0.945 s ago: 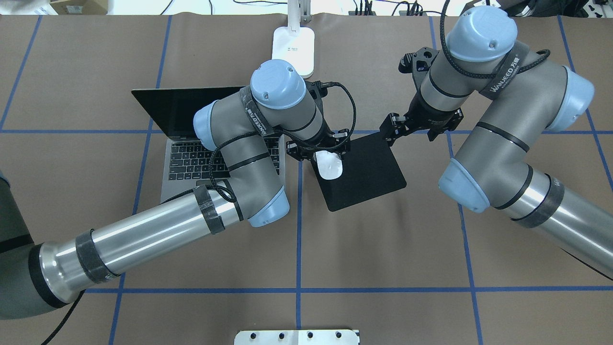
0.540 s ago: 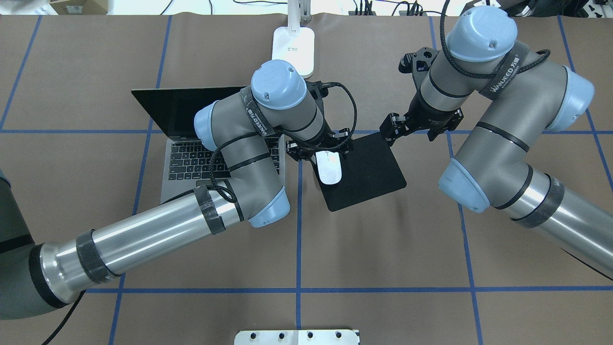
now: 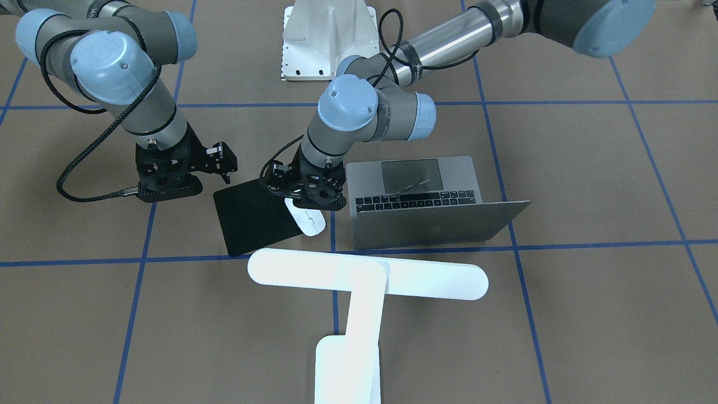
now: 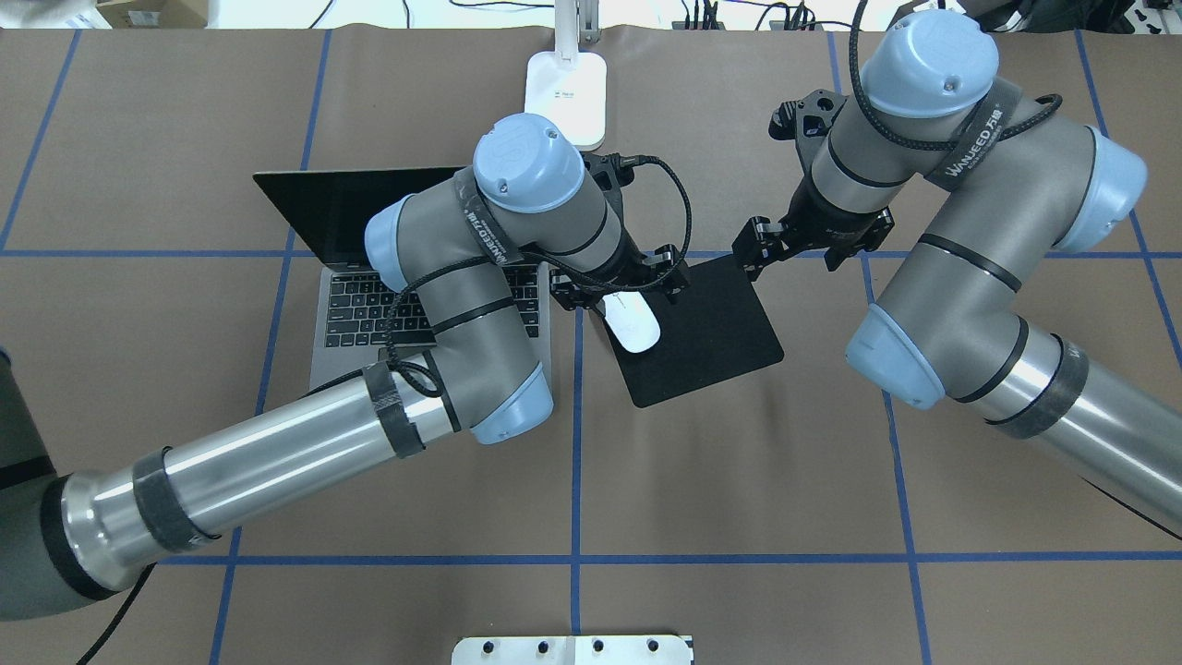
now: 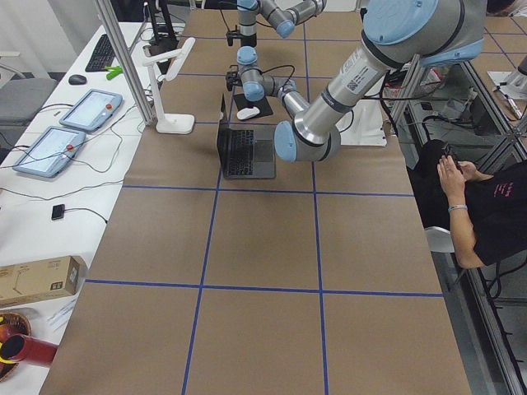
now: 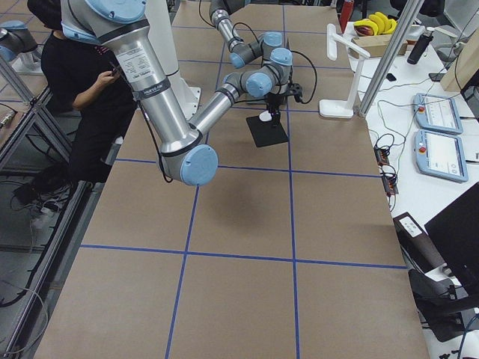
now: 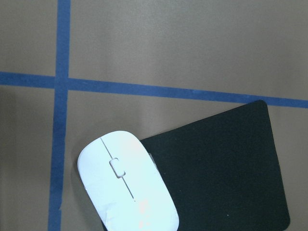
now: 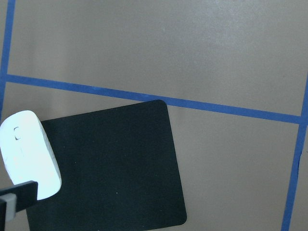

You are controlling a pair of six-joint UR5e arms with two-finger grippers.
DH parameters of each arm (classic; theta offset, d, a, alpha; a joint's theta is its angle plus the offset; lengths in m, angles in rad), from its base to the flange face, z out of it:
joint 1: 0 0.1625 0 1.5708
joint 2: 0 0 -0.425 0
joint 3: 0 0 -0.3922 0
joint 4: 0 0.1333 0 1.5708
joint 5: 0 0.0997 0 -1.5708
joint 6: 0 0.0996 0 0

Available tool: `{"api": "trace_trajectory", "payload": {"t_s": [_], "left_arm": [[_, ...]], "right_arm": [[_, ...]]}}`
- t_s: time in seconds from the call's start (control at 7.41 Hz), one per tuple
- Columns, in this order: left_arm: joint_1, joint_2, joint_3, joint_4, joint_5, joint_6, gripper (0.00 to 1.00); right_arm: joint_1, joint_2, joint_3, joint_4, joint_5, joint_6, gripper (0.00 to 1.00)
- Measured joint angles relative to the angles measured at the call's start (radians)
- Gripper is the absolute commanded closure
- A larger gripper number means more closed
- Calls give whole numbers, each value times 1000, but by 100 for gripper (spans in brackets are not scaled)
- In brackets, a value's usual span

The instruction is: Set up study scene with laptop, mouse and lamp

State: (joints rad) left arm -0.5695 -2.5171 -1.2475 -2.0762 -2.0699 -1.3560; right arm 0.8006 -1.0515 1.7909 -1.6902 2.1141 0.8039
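Observation:
The white mouse (image 4: pixel 631 325) lies flat on the left edge of a black mat (image 4: pixel 711 323), partly overhanging it; it also shows in the left wrist view (image 7: pixel 127 185) and the front view (image 3: pixel 307 220). My left gripper (image 4: pixel 617 286) is open just above the mouse's far end, not holding it. My right gripper (image 4: pixel 753 245) hovers open and empty over the mat's far right corner. The grey laptop (image 4: pixel 369 305) stands open to the left of the mat, partly hidden by my left arm. The white lamp (image 3: pixel 367 275) stands behind them, its base (image 4: pixel 565 92) at the table's far edge.
A white ribbed metal pedestal (image 3: pixel 328 39) sits at the robot's side of the table, also in the overhead view (image 4: pixel 572 649). Blue tape lines cross the brown table cover (image 4: pixel 739 462). A person sits beside the table (image 5: pixel 486 197).
The mouse went from tilted between my left fingers to lying flat on the mat's edge. My left gripper has lifted slightly off it. The right arm has not moved.

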Motion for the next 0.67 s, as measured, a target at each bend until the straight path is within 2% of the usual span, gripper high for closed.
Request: {"api": "trace_trajectory", "payload": {"t_s": [0.4,0.67], "left_arm": [[-27,143,-246,65,-78,34,4],[-92,240,-439,205,-136,161,2]], "right_arm": [[4,1,1,0,1,-5,0],[14,1,1,11,6,-19,0]]}}
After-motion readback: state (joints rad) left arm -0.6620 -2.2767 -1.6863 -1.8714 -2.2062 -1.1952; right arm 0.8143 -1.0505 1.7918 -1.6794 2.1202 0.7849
